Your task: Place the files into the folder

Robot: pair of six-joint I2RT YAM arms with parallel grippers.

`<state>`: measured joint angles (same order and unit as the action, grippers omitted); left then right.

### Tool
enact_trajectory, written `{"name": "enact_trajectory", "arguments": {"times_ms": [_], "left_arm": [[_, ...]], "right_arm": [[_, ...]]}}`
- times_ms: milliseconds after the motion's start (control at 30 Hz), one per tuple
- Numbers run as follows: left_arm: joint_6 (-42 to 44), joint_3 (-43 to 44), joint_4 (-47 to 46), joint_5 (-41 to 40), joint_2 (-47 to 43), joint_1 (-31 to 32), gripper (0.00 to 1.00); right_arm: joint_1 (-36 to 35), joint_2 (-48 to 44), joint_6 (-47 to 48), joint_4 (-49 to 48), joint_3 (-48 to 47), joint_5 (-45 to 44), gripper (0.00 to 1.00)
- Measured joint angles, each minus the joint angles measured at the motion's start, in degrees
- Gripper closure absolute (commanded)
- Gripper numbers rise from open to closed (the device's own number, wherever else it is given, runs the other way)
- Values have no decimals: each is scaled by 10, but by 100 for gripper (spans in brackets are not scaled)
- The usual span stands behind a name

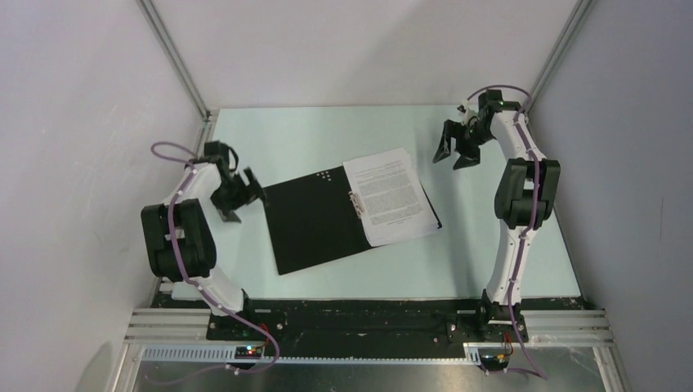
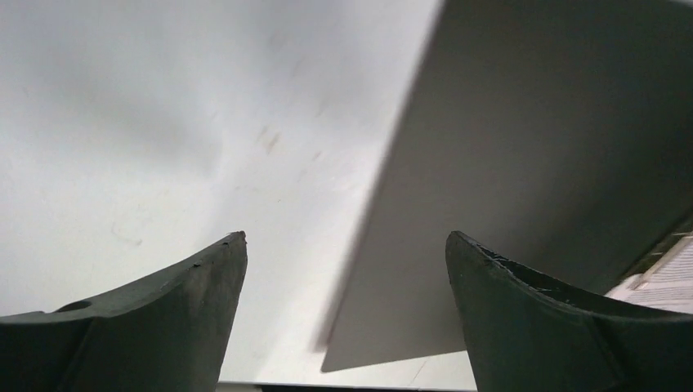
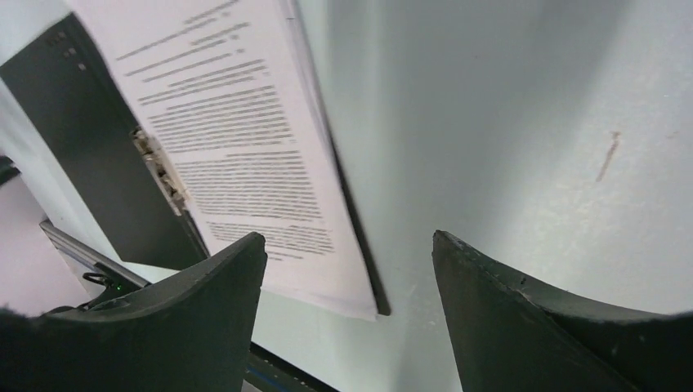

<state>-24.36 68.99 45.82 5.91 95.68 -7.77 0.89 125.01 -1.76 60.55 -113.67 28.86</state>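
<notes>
On the table (image 1: 286,135), mid-field, the folder (image 1: 315,224) lies open and flat, black inside upward. The files (image 1: 392,196) rest on its right half, just beside the metal spine clip (image 1: 357,204). The sheets appear slightly fanned at their far edge.

Left gripper (image 1: 243,204): fingers spread wide, nothing held, poised just off the free edge of the left cover. Right gripper (image 1: 452,158): likewise spread wide and empty, near the far right corner of the sheets but apart from them.

Assessment: the sheets appear placed, so closing the cover is judged the step in hand. You should slip one left finger under the cover's outer edge, then lift and swing it over about the spine. Keep the right gripper ready to steady the stack, as loose sheets may shift. Whether the clip grips the sheets cannot be told.
</notes>
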Motion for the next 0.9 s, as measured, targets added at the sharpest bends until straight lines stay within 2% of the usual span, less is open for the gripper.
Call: {"name": "enact_trajectory", "arguments": {"times_ms": [167, 400, 533, 667, 733, 900], "left_arm": [[13, -91, 2, 28, -2, -32, 6], [28, -150, -24, 146, -3, -37, 6], [34, -141, -31, 262, 38, -29, 8], [41, -102, -30, 376, 110, 7, 10], [47, -81, -24, 407, 137, 22, 11], [60, -54, -42, 422, 147, 27, 12]], "right_arm": [[24, 40, 10, -2, 19, 5, 20], [10, 72, 9, 6, 64, 38, 13], [3, 74, 5, 9, 64, 47, 11], [-3, 74, 1, 13, 64, 52, 11], [-3, 75, 5, 14, 64, 50, 11], [-5, 73, 5, 13, 77, 72, 12]]}}
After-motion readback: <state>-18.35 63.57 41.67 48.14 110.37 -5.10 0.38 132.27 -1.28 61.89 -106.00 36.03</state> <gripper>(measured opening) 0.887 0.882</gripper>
